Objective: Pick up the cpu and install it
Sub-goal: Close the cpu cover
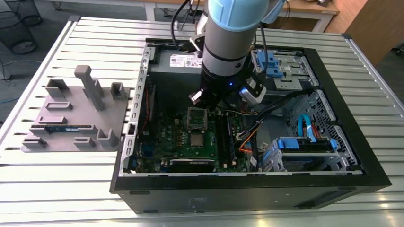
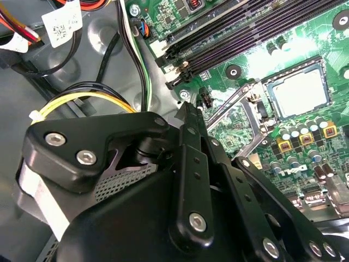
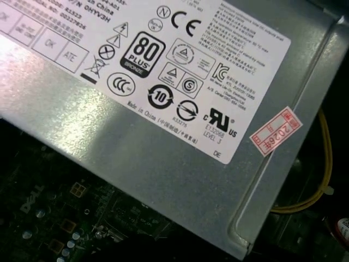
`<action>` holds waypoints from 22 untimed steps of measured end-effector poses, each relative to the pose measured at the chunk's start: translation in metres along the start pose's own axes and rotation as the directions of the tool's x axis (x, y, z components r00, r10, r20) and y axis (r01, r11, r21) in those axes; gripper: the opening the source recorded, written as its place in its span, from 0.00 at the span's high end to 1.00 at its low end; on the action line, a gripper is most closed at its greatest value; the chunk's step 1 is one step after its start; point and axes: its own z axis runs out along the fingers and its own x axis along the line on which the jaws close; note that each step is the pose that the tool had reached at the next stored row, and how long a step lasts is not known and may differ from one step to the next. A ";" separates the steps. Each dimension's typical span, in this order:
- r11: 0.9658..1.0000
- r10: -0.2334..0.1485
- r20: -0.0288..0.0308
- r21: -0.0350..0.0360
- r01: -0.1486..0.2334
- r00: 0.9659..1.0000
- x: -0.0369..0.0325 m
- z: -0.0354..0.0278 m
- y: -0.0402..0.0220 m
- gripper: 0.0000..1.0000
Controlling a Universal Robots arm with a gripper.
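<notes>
The gripper (image 1: 209, 98) hangs inside the open computer case (image 1: 252, 195), low over the green motherboard (image 1: 183, 142). It is closed, and nothing can be seen in its grasp. Just beside its tip in the second wrist view (image 2: 188, 125), the silver socket frame (image 2: 240, 117) stands hinged up, between the gripper and the cpu (image 2: 300, 93). The cpu lies flat as a pale silvery square in the black socket, apart from the gripper; in the exterior view it (image 1: 197, 139) sits below the raised frame. Black memory slots (image 2: 245, 38) run alongside the socket. A yellow cable (image 2: 82, 98) loops with black ones close against the gripper's housing. Further back, the grey power supply (image 3: 163, 109) with its white label blocks that end of the case. On the exterior view's right sit blue-latched drive bays (image 1: 303, 144). Outside the case, on the slatted metal table (image 1: 75, 189), a grey fixture (image 1: 94, 94) holds a memory stick (image 1: 63, 127).
</notes>
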 end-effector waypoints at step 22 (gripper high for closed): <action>0.998 -0.062 -0.009 -0.004 0.062 0.998 0.0000 -0.0075 0.0014 0.89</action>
